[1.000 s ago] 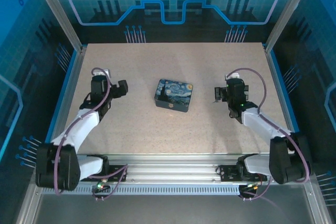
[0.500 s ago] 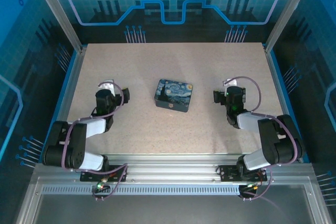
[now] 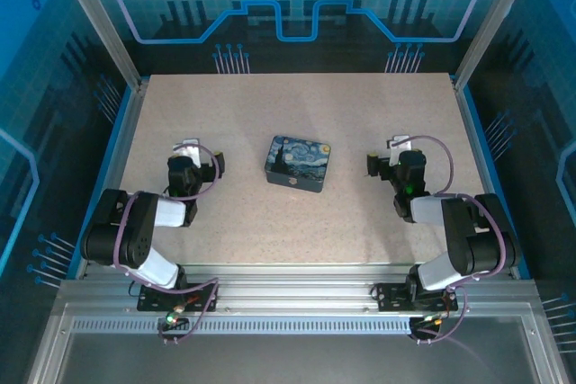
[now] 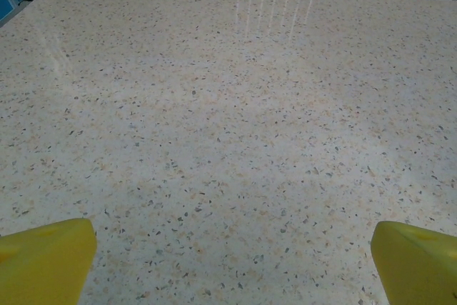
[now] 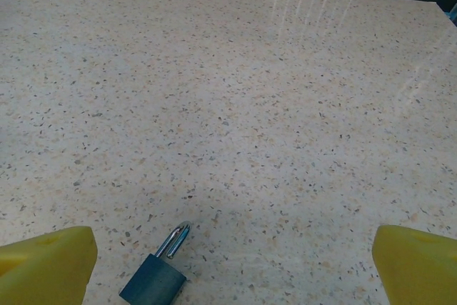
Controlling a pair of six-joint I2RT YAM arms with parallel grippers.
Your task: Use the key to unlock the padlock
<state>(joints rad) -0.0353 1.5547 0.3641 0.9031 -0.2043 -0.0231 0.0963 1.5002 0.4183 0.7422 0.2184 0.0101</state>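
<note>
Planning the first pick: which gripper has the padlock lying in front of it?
The right gripper: the padlock lies flat on the table between its open jaws. The left gripper has open jaws that frame speckled table instead.

Left hand [image 3: 196, 161] is hanging low, its yellow fingertips [image 4: 44, 258] standing spread wide and gripping nothing, the arm folding tight over its base. Right hand [image 3: 394, 161] is mirroring it, fingertips [image 5: 418, 266] gaping wide and empty, elbow tucking back.
</note>
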